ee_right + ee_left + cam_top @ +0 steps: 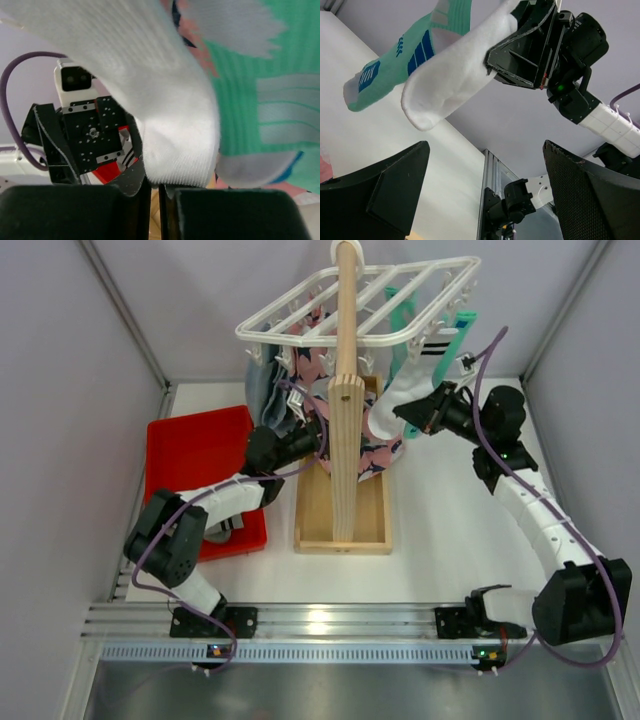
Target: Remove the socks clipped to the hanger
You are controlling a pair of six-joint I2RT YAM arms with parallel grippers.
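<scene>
- Right claw (155, 189) is pinched together on the white ribbed knit sock (165, 100), which hangs below the right edge of the white plastic grid hanger (360, 300).
- Step in hand, I judge: grip made, pull not yet begun.
- Next move likely calls for a steady tug away from the hanger; the soft fabric may stretch or slip.
- Left claw (485, 150) stands wide apart, holding nothing.
- Beside the white sock hangs a soft teal-green sock (395, 55).

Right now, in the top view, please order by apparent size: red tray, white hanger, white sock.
1. The red tray and the white hanger look about alike. The hanger hangs nearer the camera, so I do not rank them.
2. The white sock is clearly smallest.
</scene>
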